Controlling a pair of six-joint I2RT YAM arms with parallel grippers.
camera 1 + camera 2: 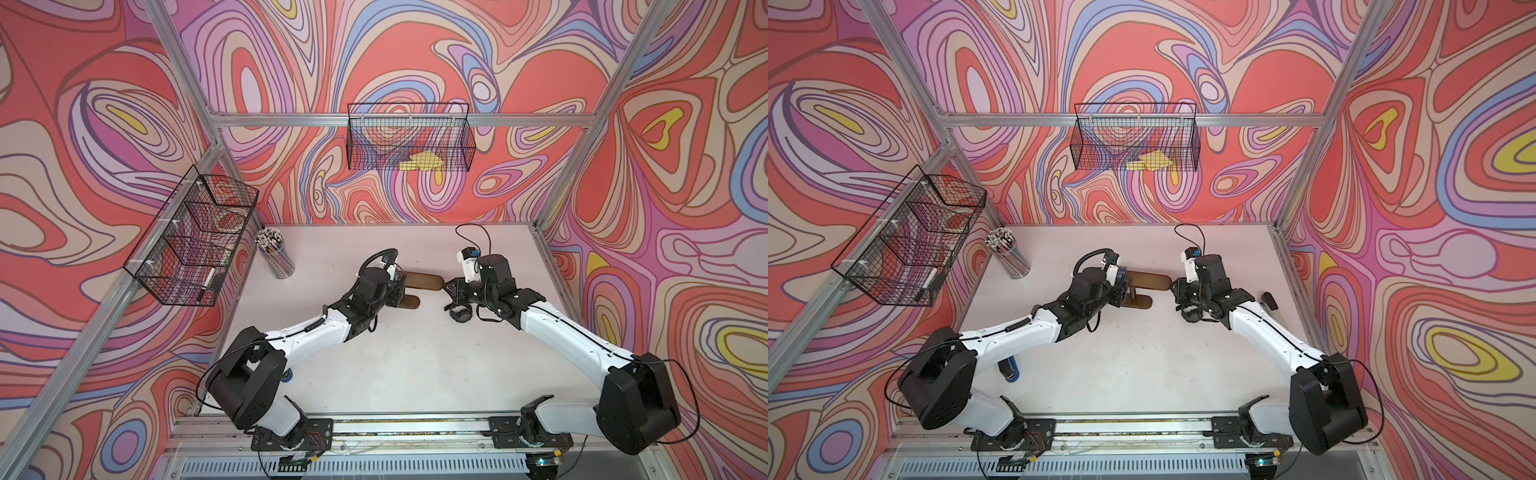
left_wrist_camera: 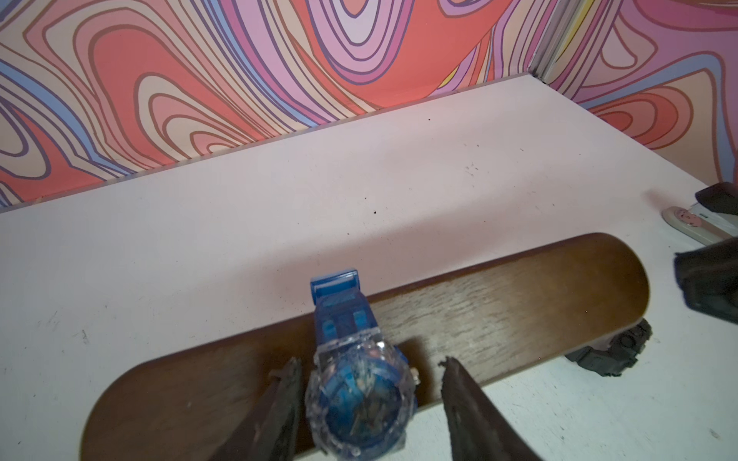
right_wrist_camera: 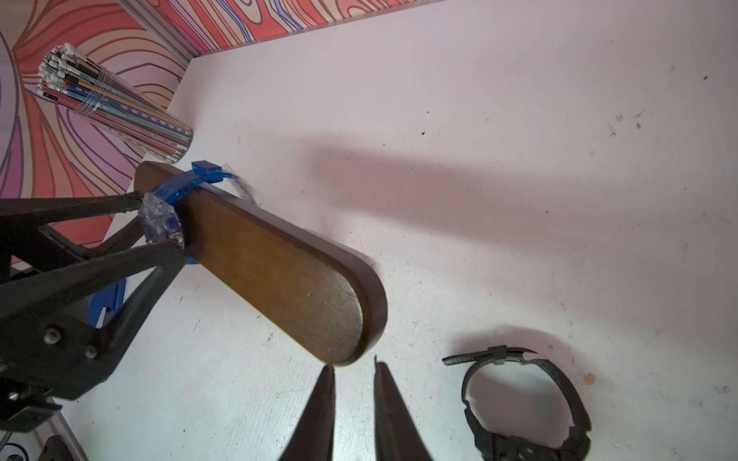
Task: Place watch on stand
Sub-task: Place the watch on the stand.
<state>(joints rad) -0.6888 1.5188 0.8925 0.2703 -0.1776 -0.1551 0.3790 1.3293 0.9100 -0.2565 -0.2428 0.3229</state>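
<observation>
Blue translucent plastic is showing plainly in the wrist views, where the blue watch (image 2: 359, 391) is sitting looped around the bar of the stand (image 2: 499, 303) near its middle, a spot the left arm is covering in both top views. Its strap is crossing the bar squarely, the bar's long axis is running side to side over the counter (image 2: 279, 179), and the dial is facing the left gripper (image 2: 371, 361), whose fingers are standing apart either side of the case. At the bar's right rounded end the right gripper (image 3: 353, 363) is hovering, fingers a thin slit apart and empty, with a black watch (image 3: 527, 403) lying nearby.
</observation>
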